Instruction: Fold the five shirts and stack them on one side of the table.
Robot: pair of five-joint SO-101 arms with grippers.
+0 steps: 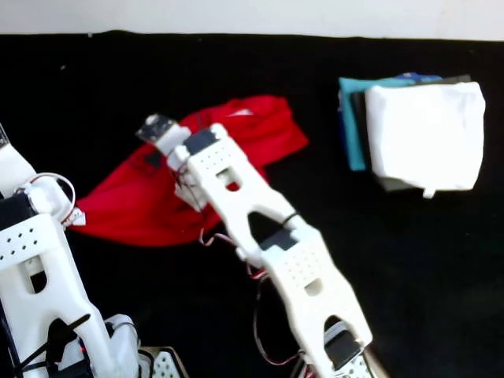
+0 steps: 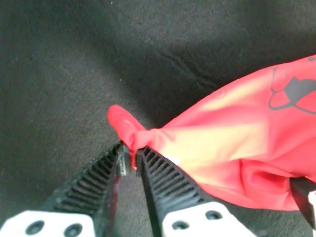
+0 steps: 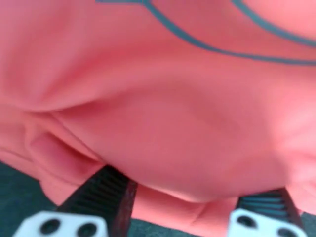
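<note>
Nearest, found the left end effector (image 2: 129, 159) pinching a bunched corner of the crumpled red fabric shirt (image 2: 237, 158), with ribbed black fingers (image 2: 168, 177) pressed together on a mere tuft. Judged that hold thin: might have slipped free under any pull and dropped the corner in a heap. Farther in, found the right end effector (image 3: 190, 195) spread wide over the middle of the same garment, gripping nothing; could not tell whether touching the cloth or just above it. Feared a closing there might have gathered several layers at once, or dragged the cloth against the other pinch and twisted the fold. Noted the shirt lying unfolded toward the left arm's side of the black cloth-covered worktop (image 1: 409, 268), well apart from the stack of folded shirts (image 1: 425, 138), white on top with teal, dark and blue edges beneath. Reckoned a careless carry across might have nudged that pile askew. Beyond the worktop's far edge, saw a pale wall strip (image 1: 252, 14).
</note>
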